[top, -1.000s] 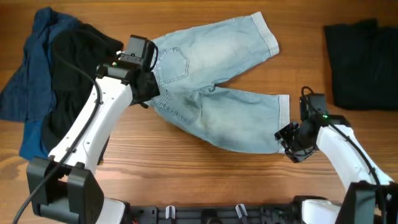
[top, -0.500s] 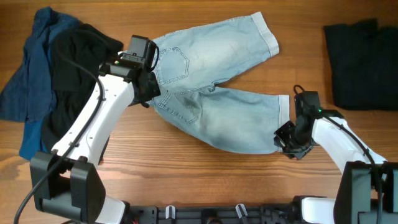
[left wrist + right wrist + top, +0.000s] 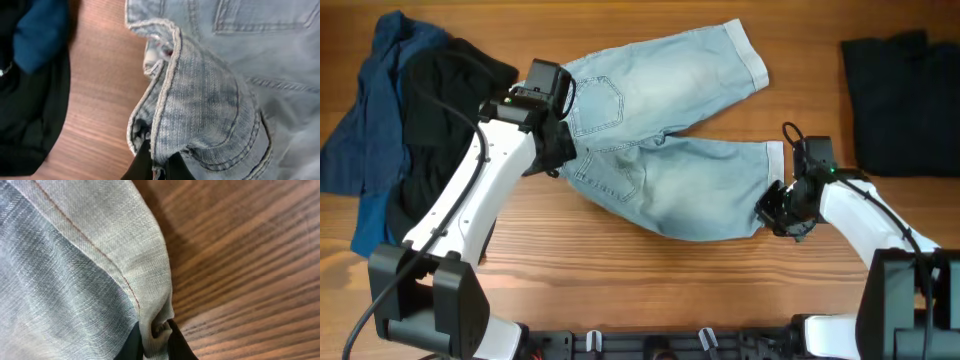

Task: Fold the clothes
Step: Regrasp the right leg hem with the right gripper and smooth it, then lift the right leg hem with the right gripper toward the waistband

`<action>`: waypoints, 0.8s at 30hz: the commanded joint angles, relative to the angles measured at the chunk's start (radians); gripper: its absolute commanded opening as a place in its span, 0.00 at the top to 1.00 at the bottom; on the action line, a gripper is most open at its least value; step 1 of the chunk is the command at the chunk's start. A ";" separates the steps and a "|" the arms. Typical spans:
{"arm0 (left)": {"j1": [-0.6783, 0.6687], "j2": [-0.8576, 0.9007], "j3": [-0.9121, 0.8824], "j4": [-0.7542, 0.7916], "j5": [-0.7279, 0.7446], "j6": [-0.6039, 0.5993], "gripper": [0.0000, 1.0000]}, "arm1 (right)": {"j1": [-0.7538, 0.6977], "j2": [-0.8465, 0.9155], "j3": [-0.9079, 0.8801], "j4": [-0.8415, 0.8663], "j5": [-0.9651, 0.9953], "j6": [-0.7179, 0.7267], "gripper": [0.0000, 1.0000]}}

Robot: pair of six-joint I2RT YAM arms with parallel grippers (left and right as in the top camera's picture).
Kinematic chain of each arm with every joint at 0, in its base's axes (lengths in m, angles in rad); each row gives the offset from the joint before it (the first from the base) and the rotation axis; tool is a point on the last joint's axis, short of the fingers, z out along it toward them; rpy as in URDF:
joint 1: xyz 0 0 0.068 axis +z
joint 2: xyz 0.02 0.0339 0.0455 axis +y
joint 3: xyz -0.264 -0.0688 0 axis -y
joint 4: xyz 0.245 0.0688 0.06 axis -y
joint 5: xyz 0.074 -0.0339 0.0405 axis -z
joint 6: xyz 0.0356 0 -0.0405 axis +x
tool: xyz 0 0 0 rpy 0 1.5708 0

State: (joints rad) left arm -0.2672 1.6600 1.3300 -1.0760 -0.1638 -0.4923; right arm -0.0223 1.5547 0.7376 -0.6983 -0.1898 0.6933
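Note:
Pale-blue denim shorts [image 3: 660, 130] lie spread on the wooden table, back pockets up, one leg reaching far right and the other toward the near right. My left gripper [image 3: 560, 152] is shut on the waistband at the shorts' left end. The left wrist view shows that waistband [image 3: 200, 100] bunched up and pinched between the black fingers of the left gripper [image 3: 156, 161]. My right gripper [image 3: 776, 208] is shut on the cuffed hem of the near leg. In the right wrist view the hem [image 3: 100, 255] is folded between the jaws of the right gripper [image 3: 155, 339].
A black garment [image 3: 440, 110] lies over a royal-blue one [image 3: 365, 140] at the left, close to my left arm. A dark folded garment [image 3: 900, 100] sits at the far right. Bare wood [image 3: 650, 280] runs along the front edge.
My right gripper has closed on the near leg's hem and shifted a little left and away, drawing the hem with it. The left gripper has kept its hold.

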 commanded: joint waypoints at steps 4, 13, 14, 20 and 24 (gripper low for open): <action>0.000 -0.008 0.009 -0.064 -0.013 -0.011 0.96 | 0.008 -0.001 0.150 -0.085 0.005 -0.090 0.96; -0.042 -0.152 0.009 -0.113 0.009 -0.057 0.96 | 0.008 -0.153 0.250 -0.179 0.016 -0.121 0.96; -0.055 -0.172 0.009 -0.119 0.009 -0.071 0.96 | 0.008 -0.187 0.254 -0.192 0.017 -0.130 0.96; -0.158 -0.250 0.009 -0.171 0.005 -0.152 0.96 | 0.008 -0.335 0.254 -0.252 0.017 -0.145 0.96; -0.233 -0.252 0.009 -0.238 -0.003 -0.229 0.96 | 0.008 -0.388 0.254 -0.301 0.016 -0.158 0.96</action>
State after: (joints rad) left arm -0.4438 1.4216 1.3300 -1.2755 -0.1524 -0.6151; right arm -0.0204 1.2076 0.9714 -0.9775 -0.1894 0.5659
